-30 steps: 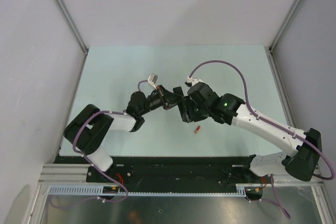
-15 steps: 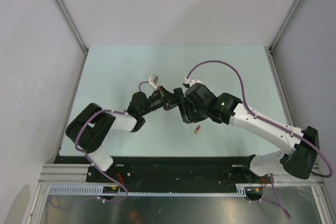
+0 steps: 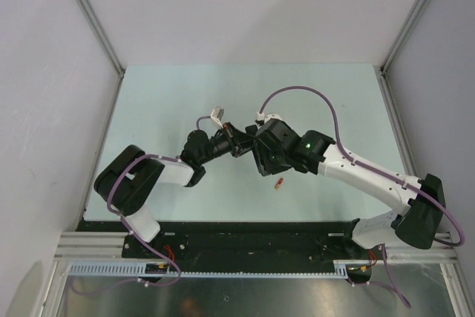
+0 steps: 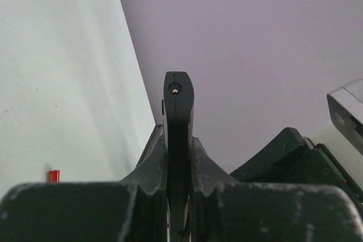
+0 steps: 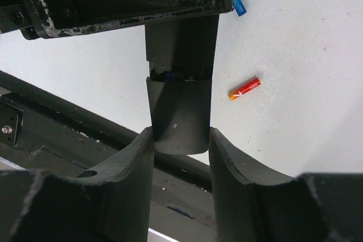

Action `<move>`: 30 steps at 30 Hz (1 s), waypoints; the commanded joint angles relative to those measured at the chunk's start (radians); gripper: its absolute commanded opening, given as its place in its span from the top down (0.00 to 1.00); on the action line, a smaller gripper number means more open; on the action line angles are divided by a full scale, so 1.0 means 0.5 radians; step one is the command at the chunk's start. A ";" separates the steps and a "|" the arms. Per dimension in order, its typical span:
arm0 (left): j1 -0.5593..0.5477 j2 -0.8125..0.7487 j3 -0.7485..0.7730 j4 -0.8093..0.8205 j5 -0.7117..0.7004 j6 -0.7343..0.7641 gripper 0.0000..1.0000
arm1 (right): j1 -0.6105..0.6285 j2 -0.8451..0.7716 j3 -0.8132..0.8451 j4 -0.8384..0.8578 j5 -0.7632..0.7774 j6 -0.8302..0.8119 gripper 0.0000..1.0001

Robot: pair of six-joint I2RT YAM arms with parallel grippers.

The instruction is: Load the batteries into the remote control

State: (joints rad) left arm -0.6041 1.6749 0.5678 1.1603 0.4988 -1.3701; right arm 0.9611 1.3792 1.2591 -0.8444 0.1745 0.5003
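We list: slim black plastic remote bar (image 5: 178, 118), unpatterned; small red cylindrical battery (image 5: 244, 89), orange-ended; small blue cylindrical battery (image 5: 239, 5); pale mint-green tabletop (image 3: 171, 94).

Pale green table (image 3: 163, 102), plain grey walls (image 3: 245, 5)

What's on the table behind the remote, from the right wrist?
A red-orange battery lies on the table beside the remote control. The end of a blue battery shows past the left gripper, which hides the rest. Whatever lies straight behind the remote is hidden.
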 commanded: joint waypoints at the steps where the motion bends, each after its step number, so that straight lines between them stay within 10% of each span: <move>1: -0.016 -0.003 0.061 0.069 -0.028 -0.003 1.00 | 0.023 0.036 0.099 -0.023 0.056 -0.007 0.88; 30: -0.013 -0.049 0.076 -0.001 -0.034 -0.021 1.00 | 0.087 0.116 0.145 -0.134 0.179 0.046 0.88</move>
State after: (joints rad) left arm -0.6041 1.6760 0.5690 1.1110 0.4812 -1.3628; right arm 0.9985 1.4330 1.2968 -0.8936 0.2287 0.5049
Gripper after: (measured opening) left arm 0.136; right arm 0.430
